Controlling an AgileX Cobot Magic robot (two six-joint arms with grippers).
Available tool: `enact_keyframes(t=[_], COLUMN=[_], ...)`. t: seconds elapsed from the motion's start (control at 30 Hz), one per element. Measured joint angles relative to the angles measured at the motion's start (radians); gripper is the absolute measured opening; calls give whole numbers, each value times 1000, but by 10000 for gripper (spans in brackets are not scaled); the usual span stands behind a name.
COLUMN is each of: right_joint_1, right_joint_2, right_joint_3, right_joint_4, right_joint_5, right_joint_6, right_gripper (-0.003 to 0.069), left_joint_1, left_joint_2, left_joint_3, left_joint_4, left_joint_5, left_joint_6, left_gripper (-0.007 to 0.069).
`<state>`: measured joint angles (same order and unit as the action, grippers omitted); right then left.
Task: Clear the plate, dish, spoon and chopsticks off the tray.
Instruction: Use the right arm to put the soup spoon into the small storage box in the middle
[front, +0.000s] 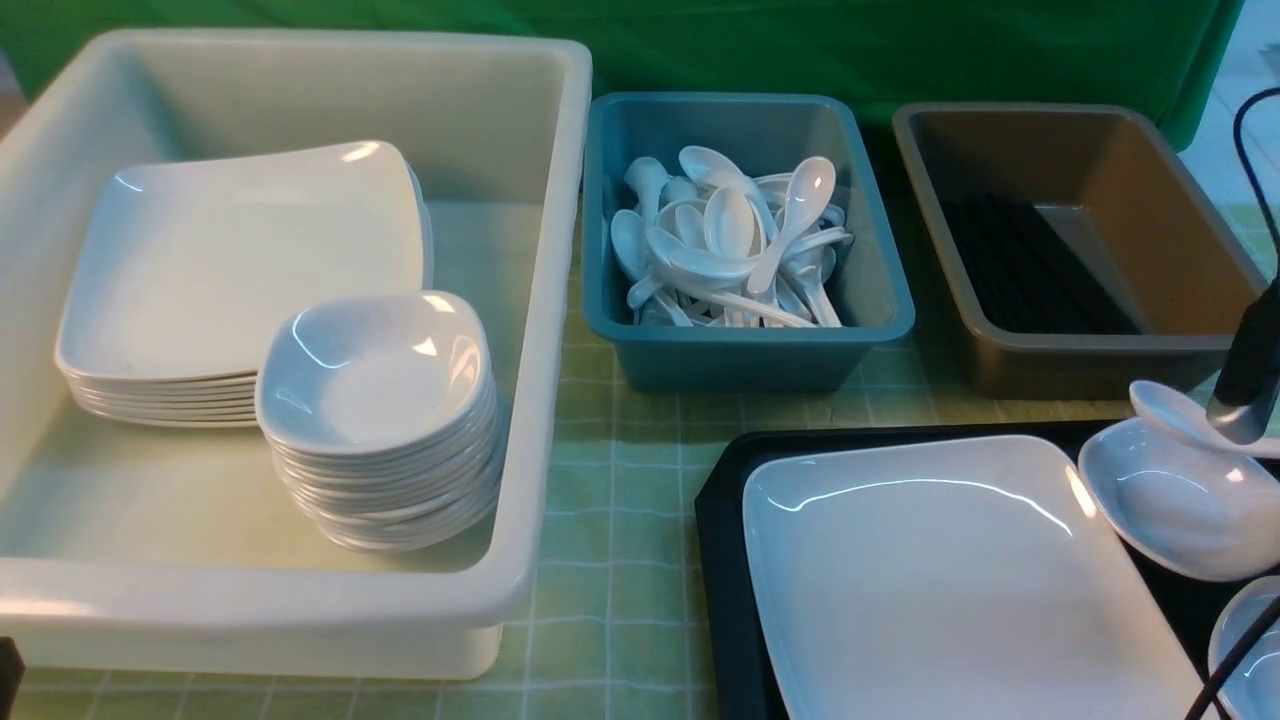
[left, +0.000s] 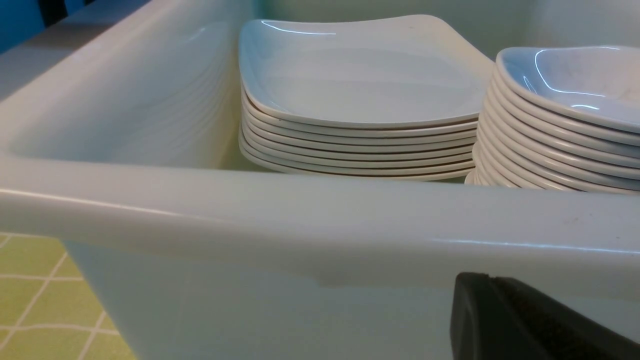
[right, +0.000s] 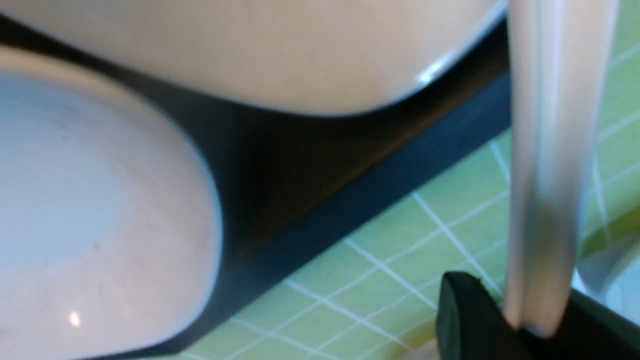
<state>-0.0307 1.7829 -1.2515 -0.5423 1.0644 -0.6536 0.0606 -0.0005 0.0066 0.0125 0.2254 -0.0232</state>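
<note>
We find the left claw pressed together, parked beside the white tub. The teal bin lies at ten o'clock from the right claw, which pinches the spoon handle over the dish on the tray; its bowl points to nine o'clock.
</note>
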Motion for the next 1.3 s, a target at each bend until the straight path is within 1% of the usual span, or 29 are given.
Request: enact_keyframes(t=[0.2,0.27,0.33,0.43,0.47,0.5,0.53,0.57,0.63,0.67,0.7,0.73,0.77,0.8,0.83,0.9,0.97,1.0,1.03,1.07,1.1,1.17,1.2,1.23,1.3], right_joint_1=[18,78,140,260,307,314,365,391,422,431,443,446,450,450,451,452,458,461,462,466,467,468,468,468,468], right_joint_2=[-146,-214,-229,-209,-184,-180,-134,-100,-31,10,59,92,139,146,195,242,286,300,301,306,306,304,300,299,282], right_joint_3=[0,-3,-26,-84,-117,-123,-170,-201,-270,-299,-343,-372,-413,-420,-464,-511,-542,-551,-551,-558,-563,-578,-587,-590,-620], right_joint_4=[76,129,144,159,166,167,179,188,211,227,248,264,292,297,331,364,379,387,388,394,396,398,401,400,401], right_joint_5=[-42,-125,-158,-197,-213,-218,-246,-262,-288,-308,-336,-349,-372,-372,-388,-395,-396,-396,-396,-386,-376,-327,-290,-273,-170], right_joint_6=[-25,-24,7,164,250,265,373,436,546,620,720,759,838,848,900,929,954,971,973,982,985,992,994,994,961], right_gripper=[106,106,106,106,106,106,106,106,106,106,106,106,106,106,106,108,129,161,167,218,249,312,330,335,330], left_joint_1=[0,0,0,0,0,0,0,0,0,0,0,0,0,0,0,0,0,0,0,0,0,0,0,0,0], left_joint_2=[0,0,0,0,0,0,0,0,0,0,0,0,0,0,0,0,0,0,0,0,0,0,0,0,0], left_joint_3=[0,0,0,0,0,0,0,0,0,0,0,0,0,0,0,0,0,0,0,0,0,0,0,0,0], left_joint_4=[0,0,0,0,0,0,0,0,0,0,0,0,0,0,0,0,0,0,0,0,0,0,0,0,0], left_joint_5=[0,0,0,0,0,0,0,0,0,0,0,0,0,0,0,0,0,0,0,0,0,0,0,0,0], left_joint_6=[0,0,0,-2,-1,-1,-1,-1,-1,-1,-1,-1,-1,-1,-1,-1,-1,-1,-1,-1,1,1,1,1,1], left_gripper=[-1,-1,-1,-1,-1,-1,-1,-1,-1,-1,-1,-1,-1,-1,-1,-1,-1,-1,-1,-1,-1,-1,-1,-1,-1])
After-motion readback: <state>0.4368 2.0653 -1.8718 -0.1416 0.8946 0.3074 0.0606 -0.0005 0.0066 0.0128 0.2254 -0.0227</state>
